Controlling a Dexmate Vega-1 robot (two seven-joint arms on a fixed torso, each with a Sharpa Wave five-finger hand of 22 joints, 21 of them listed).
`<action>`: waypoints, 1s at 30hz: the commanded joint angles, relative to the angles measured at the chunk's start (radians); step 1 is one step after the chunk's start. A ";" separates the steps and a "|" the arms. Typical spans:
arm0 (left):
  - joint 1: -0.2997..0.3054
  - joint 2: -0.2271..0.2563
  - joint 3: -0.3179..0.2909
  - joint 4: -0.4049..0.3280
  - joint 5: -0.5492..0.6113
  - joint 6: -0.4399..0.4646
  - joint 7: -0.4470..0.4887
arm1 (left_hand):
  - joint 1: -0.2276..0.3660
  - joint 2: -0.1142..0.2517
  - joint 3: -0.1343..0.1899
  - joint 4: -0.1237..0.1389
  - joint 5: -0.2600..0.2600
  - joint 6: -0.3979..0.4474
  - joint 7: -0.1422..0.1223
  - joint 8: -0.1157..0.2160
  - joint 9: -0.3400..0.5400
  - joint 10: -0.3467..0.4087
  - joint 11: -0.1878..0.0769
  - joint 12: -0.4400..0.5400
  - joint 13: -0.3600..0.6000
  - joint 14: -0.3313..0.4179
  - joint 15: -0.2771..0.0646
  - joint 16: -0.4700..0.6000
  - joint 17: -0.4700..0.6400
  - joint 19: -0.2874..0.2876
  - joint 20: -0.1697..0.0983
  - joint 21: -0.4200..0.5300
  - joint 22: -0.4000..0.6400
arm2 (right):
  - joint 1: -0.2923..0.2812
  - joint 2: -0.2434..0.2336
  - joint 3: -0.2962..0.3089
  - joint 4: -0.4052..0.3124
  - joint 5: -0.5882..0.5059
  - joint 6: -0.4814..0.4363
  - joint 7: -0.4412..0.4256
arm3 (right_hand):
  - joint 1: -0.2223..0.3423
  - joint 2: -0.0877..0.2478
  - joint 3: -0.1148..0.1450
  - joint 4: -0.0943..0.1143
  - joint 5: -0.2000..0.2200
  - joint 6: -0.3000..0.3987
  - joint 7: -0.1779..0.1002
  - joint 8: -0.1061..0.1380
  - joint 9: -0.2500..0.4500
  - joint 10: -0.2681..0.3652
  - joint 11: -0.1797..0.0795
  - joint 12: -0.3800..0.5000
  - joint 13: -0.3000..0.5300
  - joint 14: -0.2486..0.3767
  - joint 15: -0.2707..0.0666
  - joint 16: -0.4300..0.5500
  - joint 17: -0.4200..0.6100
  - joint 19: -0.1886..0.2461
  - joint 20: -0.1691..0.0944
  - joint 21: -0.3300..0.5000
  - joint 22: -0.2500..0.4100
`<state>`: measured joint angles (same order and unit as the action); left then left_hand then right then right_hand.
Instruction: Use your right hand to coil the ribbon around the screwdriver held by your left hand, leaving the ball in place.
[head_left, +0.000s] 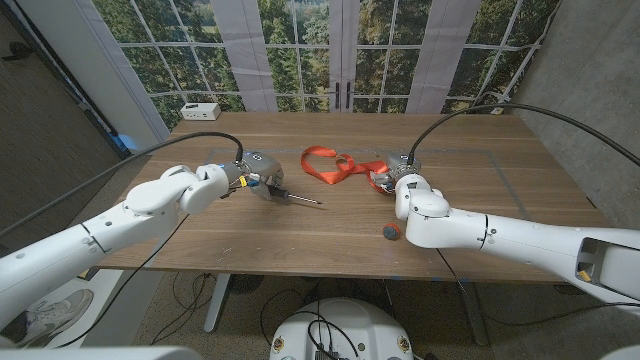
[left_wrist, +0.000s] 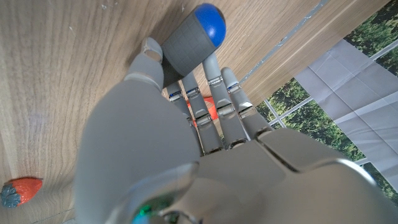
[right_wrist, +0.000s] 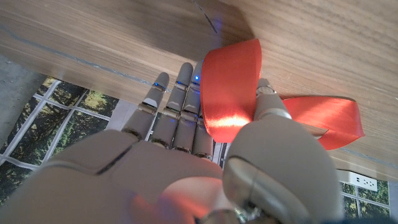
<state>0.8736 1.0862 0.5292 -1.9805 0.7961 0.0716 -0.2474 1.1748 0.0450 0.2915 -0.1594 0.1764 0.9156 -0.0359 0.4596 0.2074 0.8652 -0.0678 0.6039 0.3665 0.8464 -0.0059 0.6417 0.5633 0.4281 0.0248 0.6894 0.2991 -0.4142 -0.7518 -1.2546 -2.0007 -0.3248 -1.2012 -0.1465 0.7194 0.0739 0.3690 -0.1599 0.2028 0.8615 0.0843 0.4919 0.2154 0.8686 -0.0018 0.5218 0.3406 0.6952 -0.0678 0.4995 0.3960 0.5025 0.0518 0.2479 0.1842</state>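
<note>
My left hand grips the screwdriver by its grey, blue-capped handle. The thin metal shaft points right, low over the table. The red ribbon lies in loops on the wood between my two hands. My right hand sits at the ribbon's right end. In the right wrist view a band of ribbon runs between its thumb and fingers, which are closing on it. A small red and grey-blue ball rests nearer the front edge, close beside my right forearm, and appears as the ball in the left wrist view.
A white power box stands at the table's back left corner. Black cables arc over the table to both wrists. Faint tape lines mark the wood on the right. Windows stand behind the far edge.
</note>
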 joint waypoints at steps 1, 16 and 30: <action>-0.014 -0.010 0.009 0.006 0.004 0.004 -0.018 | 0.092 0.106 0.026 0.015 0.004 0.075 0.022 0.001 0.042 0.072 -0.069 -0.001 0.255 0.105 -0.221 -0.006 0.001 -0.002 0.000 0.008 0.001 | -0.128 -0.026 0.222 -0.040 0.102 0.148 0.012 | 0.127 0.112 0.011 0.004 -0.001 0.132 -0.061 0.047 0.043 0.015 0.009 0.012 0.008 0.025 -0.065 0.013 0.010 0.005 -0.005 0.005 0.005; -0.032 -0.029 0.020 0.018 0.012 0.010 -0.018 | 0.091 0.104 0.028 0.013 0.003 0.078 0.023 0.000 0.045 0.075 -0.068 -0.005 0.260 0.106 -0.222 -0.012 0.005 -0.008 0.000 0.021 -0.001 | -0.263 -0.068 0.456 -0.084 0.238 0.400 -0.006 | 0.185 0.112 0.031 0.013 -0.018 0.154 -0.027 0.103 0.086 0.072 0.037 0.079 0.057 0.137 -0.038 0.088 0.084 0.021 0.011 0.010 0.006; -0.049 -0.057 0.037 0.027 0.029 0.022 -0.009 | 0.090 0.104 0.030 0.013 0.003 0.079 0.023 -0.002 0.046 0.077 -0.072 -0.009 0.264 0.108 -0.222 -0.016 0.009 -0.013 -0.001 0.033 -0.005 | -0.298 -0.025 0.495 -0.134 0.143 0.371 -0.091 | 0.191 0.110 0.041 0.026 -0.021 0.138 -0.034 0.118 0.104 0.061 0.029 0.094 0.075 0.133 -0.045 0.078 0.098 0.015 0.009 0.007 0.006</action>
<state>0.8382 1.0511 0.5530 -1.9619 0.8119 0.0831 -0.2645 1.1744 0.0454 0.2938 -0.1617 0.1741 0.9158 -0.0357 0.4518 0.2075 0.8649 -0.0682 0.5953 0.3665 0.8477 -0.0072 0.6272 0.5670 0.4194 0.0266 0.7152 0.2923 -0.6746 -0.8038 -0.8097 -2.1006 -0.1374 -0.8401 -0.1782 0.7561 0.0371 0.4038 -0.1386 0.1827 0.8650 0.0874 0.5278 0.2158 0.9248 0.0302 0.6072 0.4115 0.8114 -0.0805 0.5805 0.4895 0.5148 0.0643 0.2555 0.1887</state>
